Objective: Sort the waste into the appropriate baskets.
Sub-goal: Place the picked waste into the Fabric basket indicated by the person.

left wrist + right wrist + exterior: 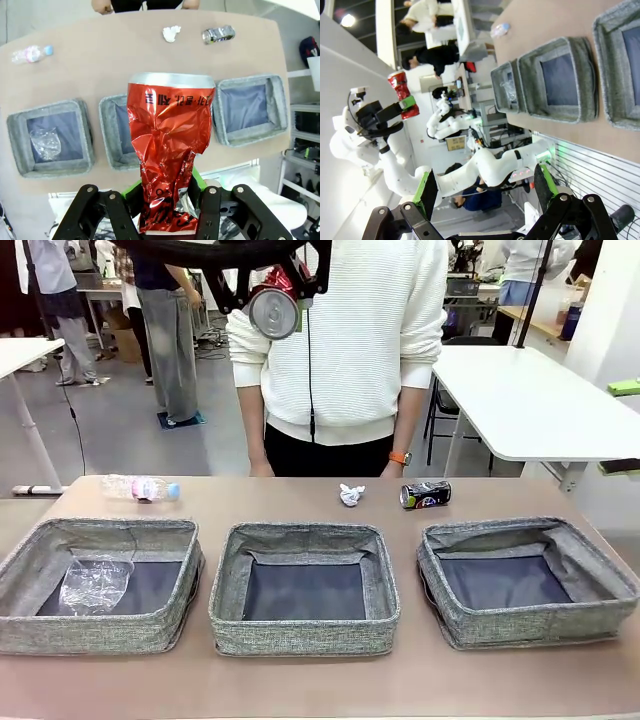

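Clamping the crushed red can point(167, 150) by one end, the left gripper point(165, 202) holds it high, roughly over the middle basket point(303, 635), likely so it can be dropped into a bin. The right gripper point(486, 187) hangs with its jaws apart. Beyond that basket lie the paper wad point(351, 495), the dark can point(425, 494) and a blue-capped bottle point(140, 488), all unsorted.

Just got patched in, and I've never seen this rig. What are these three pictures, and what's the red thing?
Two robot arms work at a table, facing a person. The front view looks across the table; the other two look along each arm's own gripper. The left gripper is shut on a crushed red can, high above the table. The right gripper is open, holding nothing. On the table stand three grey baskets; the left basket holds crumpled clear plastic. Beyond them lie a blue-capped bottle, a paper wad and a dark can.
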Motion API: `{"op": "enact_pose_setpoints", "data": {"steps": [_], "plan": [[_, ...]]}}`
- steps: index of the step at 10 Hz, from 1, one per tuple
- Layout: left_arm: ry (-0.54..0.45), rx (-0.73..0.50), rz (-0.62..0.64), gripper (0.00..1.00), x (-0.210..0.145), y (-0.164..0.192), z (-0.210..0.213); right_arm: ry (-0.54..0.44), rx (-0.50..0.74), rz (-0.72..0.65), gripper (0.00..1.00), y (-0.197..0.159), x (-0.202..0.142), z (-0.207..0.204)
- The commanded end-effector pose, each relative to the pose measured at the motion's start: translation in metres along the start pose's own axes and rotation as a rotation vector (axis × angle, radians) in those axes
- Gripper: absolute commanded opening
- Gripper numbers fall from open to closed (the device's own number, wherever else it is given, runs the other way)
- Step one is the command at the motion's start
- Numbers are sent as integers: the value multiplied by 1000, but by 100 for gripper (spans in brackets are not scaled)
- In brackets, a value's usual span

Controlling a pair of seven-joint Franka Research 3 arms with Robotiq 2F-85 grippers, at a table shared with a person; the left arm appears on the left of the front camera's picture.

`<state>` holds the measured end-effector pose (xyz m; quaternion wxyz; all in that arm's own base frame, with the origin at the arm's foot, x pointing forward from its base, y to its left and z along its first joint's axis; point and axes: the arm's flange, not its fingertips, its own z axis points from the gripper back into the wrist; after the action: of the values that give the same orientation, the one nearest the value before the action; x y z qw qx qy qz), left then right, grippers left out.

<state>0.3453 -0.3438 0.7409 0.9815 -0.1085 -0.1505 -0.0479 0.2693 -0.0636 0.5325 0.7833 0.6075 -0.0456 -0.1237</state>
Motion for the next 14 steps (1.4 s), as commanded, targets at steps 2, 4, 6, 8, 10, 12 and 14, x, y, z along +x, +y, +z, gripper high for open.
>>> {"op": "enact_pose_setpoints", "data": {"steps": [2,4,6,8,10,12,14], "plan": [[-3,9,-5,26,-1,1,2,-2,17,25,100,2,1,1],[-3,9,-5,26,-1,1,2,-2,17,25,100,2,1,1],[-3,9,-5,26,-1,1,2,-2,17,25,100,2,1,1],[-3,9,-5,26,-1,1,2,-2,17,25,100,2,1,1],[-3,9,-5,26,-1,1,2,-2,17,25,100,2,1,1],[-3,9,-5,26,-1,1,2,-2,17,25,100,2,1,1],[-3,9,-5,26,-1,1,2,-2,17,25,100,2,1,1]]}}
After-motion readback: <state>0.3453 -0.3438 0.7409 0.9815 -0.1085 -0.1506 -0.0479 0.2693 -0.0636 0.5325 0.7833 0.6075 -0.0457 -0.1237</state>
